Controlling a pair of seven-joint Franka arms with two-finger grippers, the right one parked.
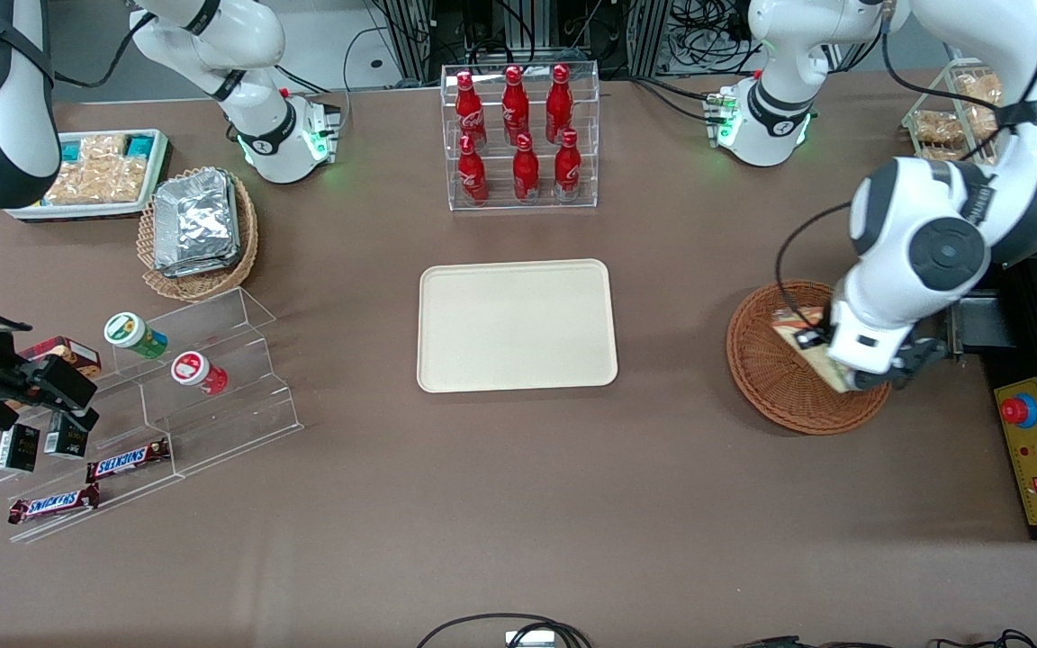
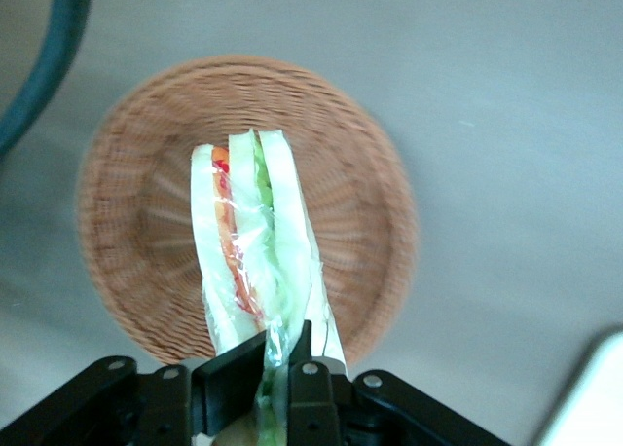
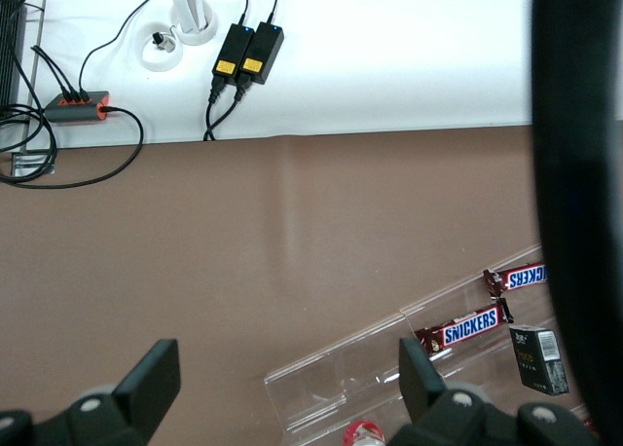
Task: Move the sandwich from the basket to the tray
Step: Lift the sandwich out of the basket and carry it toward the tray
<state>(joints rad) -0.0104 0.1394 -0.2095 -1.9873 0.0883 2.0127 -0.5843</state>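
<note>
My left gripper (image 1: 862, 371) is over the reddish-brown wicker basket (image 1: 766, 382), at the working arm's end of the table. It is shut on the clear-wrapped sandwich (image 1: 805, 344), pinching one edge of the wedge. In the left wrist view the gripper (image 2: 277, 353) clamps the wrap, and the sandwich (image 2: 255, 232) hangs from it over the basket (image 2: 127, 212), showing white bread with orange, red and green layers. The cream-beige tray (image 1: 517, 326) lies at the table's middle with nothing on it; one of its corners shows in the left wrist view (image 2: 596, 397).
A clear rack of red bottles (image 1: 519, 135) stands farther from the camera than the tray. A tan basket of foil packs (image 1: 199, 229), a white snack tray (image 1: 100, 173) and clear steps with snacks (image 1: 158, 396) lie toward the parked arm's end. A black control box (image 1: 1036, 450) lies beside the basket.
</note>
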